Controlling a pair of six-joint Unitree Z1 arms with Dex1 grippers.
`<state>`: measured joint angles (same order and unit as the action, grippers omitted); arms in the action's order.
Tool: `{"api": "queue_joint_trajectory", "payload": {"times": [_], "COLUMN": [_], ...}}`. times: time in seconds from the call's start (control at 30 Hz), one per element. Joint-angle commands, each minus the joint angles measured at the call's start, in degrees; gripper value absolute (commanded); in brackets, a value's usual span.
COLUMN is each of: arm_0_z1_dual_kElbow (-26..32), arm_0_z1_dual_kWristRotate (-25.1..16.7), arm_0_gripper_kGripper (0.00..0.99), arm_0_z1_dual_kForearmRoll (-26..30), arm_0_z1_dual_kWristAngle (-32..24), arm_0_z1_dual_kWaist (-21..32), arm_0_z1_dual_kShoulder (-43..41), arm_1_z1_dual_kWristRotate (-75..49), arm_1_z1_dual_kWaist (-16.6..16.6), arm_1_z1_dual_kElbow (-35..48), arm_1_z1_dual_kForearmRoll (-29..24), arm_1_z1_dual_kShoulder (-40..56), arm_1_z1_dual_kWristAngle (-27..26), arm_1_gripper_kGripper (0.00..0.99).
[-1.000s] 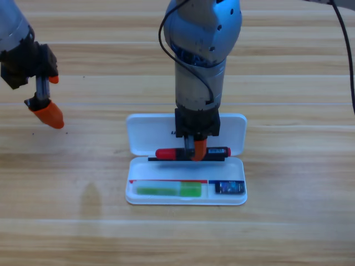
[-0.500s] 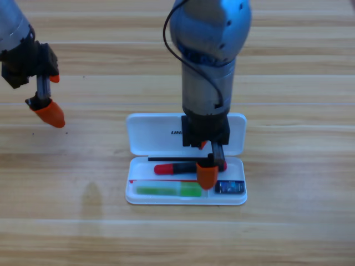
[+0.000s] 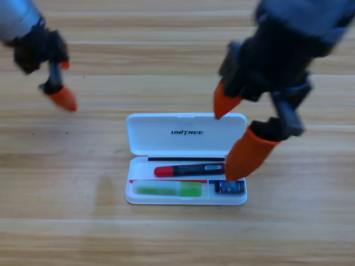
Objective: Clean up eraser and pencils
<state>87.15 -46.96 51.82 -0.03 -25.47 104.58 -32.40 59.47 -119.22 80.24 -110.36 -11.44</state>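
The white case lies open at the table's middle. In its tray lie the red-capped marker, the light-green stick below it, and the small dark eraser at the lower right. My right gripper hangs high over the case's right end, open, with nothing between its orange jaws. One jaw tip overlaps the marker's right end in the picture. My left gripper is moving at the upper left.
The wooden table lies around the case on all sides. The case's lid is folded back toward the arms, its hinge line just above the marker.
The right gripper has let go of the red-capped marker, which now lies in the tray, and has risen up and to the right with its jaws apart. The left arm shifted slightly up and right.
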Motion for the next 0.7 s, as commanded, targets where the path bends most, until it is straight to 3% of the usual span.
{"api": "queue_joint_trajectory", "payload": {"times": [0.03, 0.13, 0.3, 0.4, 0.6, 0.7], "arm_0_z1_dual_kElbow": [8.7, 14.2, 20.5, 21.7, 22.5, 22.4], "arm_0_z1_dual_kWristRotate": [1.0, 2.6, 3.7, 3.6, 0.8, 1.4], "arm_0_gripper_kGripper": [0.989, 0.985, 0.822, 0.646, 0.025, 0.000], "arm_0_z1_dual_kForearmRoll": [-0.3, -0.3, -0.4, -1.4, -2.2, -2.1], "arm_0_z1_dual_kWristAngle": [0.0, 0.1, -0.1, -0.2, -1.5, -0.4], "arm_0_z1_dual_kWaist": [1.6, 1.7, 1.5, 0.4, -2.4, -3.8], "arm_0_z1_dual_kShoulder": [9.6, 13.8, 19.4, 20.8, 22.7, 23.3], "arm_1_z1_dual_kWristRotate": [4.9, 6.3, 7.3, 7.6, 8.3, 8.4], "arm_1_z1_dual_kWaist": [1.3, 1.3, 1.3, 1.3, 1.3, 1.3], "arm_1_z1_dual_kElbow": [20.3, 29.5, 35.5, 37.6, 41.2, 41.4], "arm_1_z1_dual_kForearmRoll": [-19.1, -27.1, -30.1, -31.5, -34.6, -34.6], "arm_1_z1_dual_kShoulder": [15.4, 21.9, 26.4, 28.6, 32.6, 32.6], "arm_1_z1_dual_kWristAngle": [-1.1, -1.0, -1.8, -2.2, -2.8, -3.8], "arm_1_gripper_kGripper": [0.933, 0.933, 0.934, 0.934, 0.945, 0.945]}}
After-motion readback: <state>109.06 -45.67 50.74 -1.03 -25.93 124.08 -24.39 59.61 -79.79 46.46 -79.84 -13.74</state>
